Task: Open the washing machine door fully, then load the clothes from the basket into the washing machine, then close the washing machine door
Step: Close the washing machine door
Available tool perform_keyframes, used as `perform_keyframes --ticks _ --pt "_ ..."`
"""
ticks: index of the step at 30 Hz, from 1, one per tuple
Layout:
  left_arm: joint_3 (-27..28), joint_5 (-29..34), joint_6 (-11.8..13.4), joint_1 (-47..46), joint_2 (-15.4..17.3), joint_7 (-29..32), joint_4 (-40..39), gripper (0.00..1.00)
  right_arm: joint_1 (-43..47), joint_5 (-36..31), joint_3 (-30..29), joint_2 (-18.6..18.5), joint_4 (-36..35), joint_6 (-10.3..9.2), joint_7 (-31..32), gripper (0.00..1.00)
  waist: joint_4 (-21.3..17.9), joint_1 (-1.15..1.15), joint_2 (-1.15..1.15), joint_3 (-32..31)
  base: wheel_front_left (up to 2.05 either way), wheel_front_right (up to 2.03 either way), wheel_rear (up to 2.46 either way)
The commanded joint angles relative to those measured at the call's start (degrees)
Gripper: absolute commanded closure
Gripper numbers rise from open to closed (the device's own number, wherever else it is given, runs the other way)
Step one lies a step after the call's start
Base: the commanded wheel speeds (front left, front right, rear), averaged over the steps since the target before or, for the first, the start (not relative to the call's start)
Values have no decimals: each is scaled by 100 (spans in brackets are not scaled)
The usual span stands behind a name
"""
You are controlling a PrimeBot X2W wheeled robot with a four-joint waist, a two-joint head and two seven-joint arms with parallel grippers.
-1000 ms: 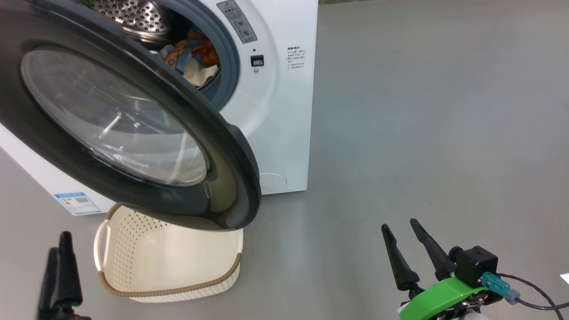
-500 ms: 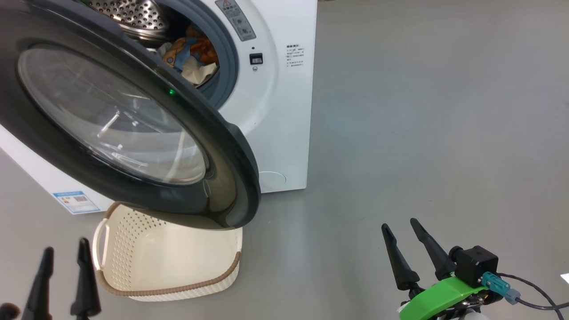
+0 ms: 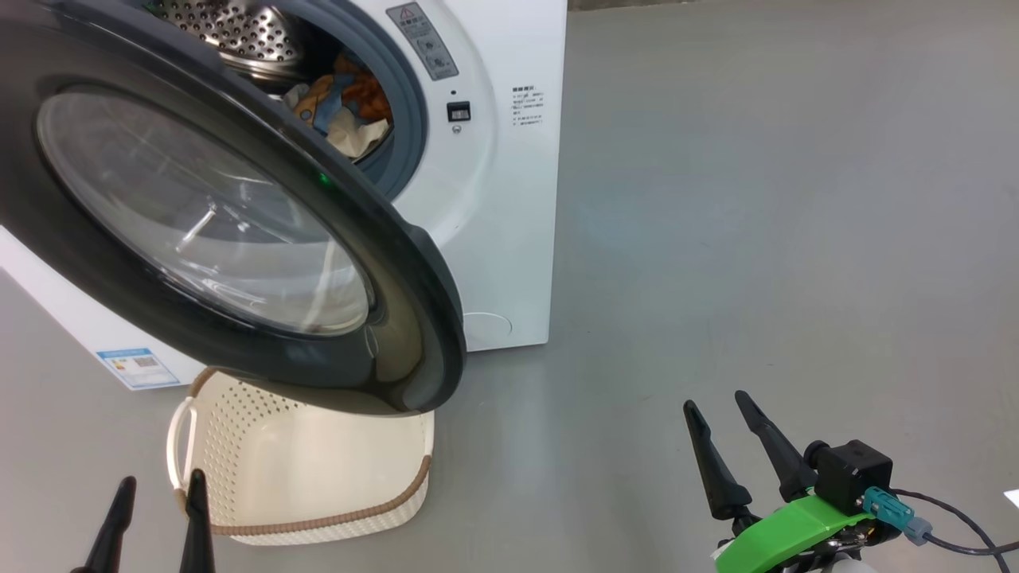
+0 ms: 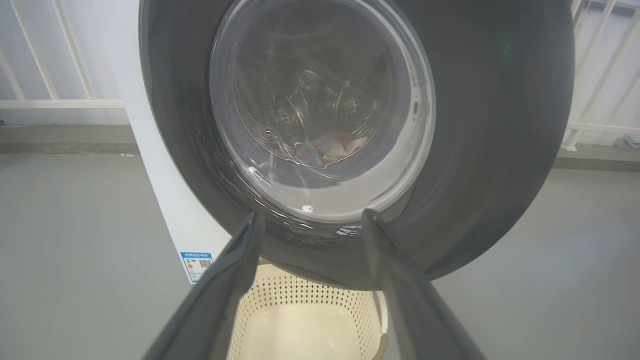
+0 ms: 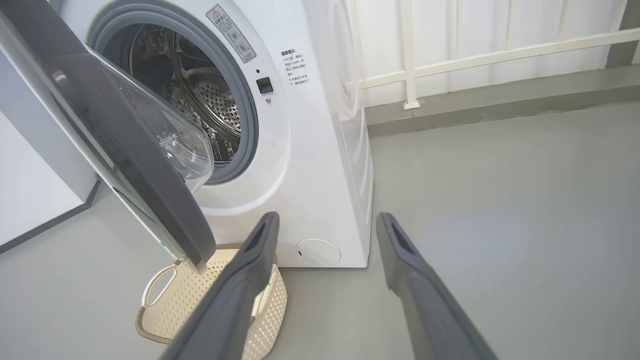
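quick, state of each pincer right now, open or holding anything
left pincer: open, holding nothing
right pincer: open, holding nothing

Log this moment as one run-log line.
stage: loaded, closing pending | clothes: in washing machine | basket: looks empty | washing machine door: open | left gripper: open, empty | right gripper: open, empty

Washing machine door (image 3: 239,239), cropped top and left, hides part of the clothes (image 3: 342,111) and the far rim of the basket (image 3: 231,430); print on the blue label (image 3: 135,364) is too small to read.
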Motion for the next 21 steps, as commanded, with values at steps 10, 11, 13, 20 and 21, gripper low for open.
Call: perform_keyframes --ticks 10,11,13,20,21 --pt "262 324 -15 13 -68 -37 -122 0 25 -34 166 29 -120 9 -28 0 -39 0 0 -77 0 0 0" --pt "263 340 -15 19 -77 -37 -127 0 29 -36 170 29 -117 9 -28 0 -41 0 0 -85 0 0 0" --pt "263 372 -15 26 -94 -37 -133 0 37 -39 175 29 -116 9 -28 0 -40 0 0 -94 0 0 0" --pt "338 501 -15 21 -155 -37 -123 0 56 -69 181 29 -110 9 -28 0 -32 0 0 -122 0 0 0" --pt "372 511 -15 19 -168 -37 -118 0 57 -77 183 29 -110 9 -28 0 -31 0 0 -123 0 0 0"
